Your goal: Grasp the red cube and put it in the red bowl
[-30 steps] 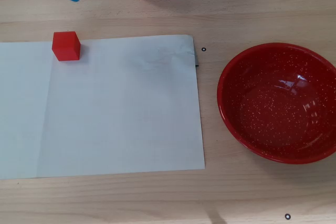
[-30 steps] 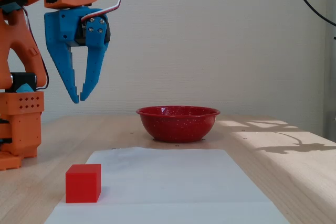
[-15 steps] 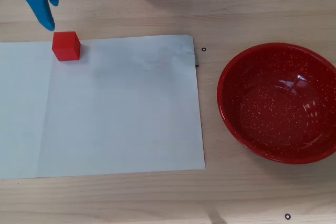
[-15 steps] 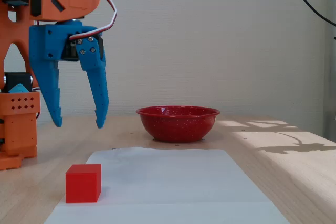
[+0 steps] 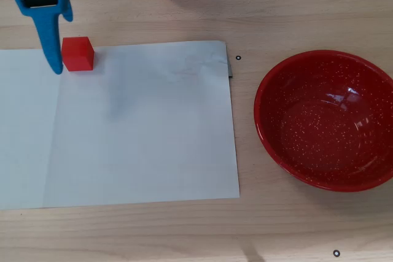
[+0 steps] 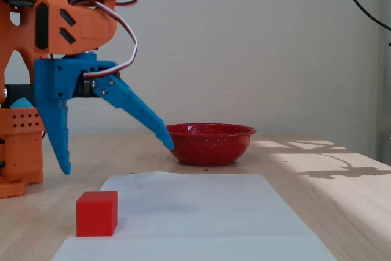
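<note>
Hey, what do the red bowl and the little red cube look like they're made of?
The red bowl looks like enamelled metal or glazed ceramic: glossy, with bright reflections and fine pale speckles inside. The red cube looks like matte plastic or painted wood: flat, even colour with no shine. Neither can be settled by look alone.

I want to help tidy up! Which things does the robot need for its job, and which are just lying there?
Needed: the red cube, the red bowl, the gripper, open above the cube.

Just there: the white paper under the cube, the wooden table.
</note>
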### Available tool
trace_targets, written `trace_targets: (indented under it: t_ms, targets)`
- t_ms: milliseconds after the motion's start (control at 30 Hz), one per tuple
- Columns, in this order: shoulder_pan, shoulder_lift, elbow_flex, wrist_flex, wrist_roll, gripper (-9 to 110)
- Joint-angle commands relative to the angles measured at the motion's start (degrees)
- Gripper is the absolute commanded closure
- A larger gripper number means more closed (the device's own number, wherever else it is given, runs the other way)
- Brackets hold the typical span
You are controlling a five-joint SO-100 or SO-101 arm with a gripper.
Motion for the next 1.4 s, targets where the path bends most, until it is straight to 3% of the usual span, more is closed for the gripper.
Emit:
trace_targets:
  t_ms: [0,300,700,1367]
  targets:
    - [-1.1,1.9,-1.8,-2.7,2.1,38]
    - [-2.6,1.6,4.1,-9.4,6.0,29]
    - [-2.1,-1.4,8.4,-18.2,6.8,28]
    - [0.3,-4.0,10.2,-20.9,4.4,30]
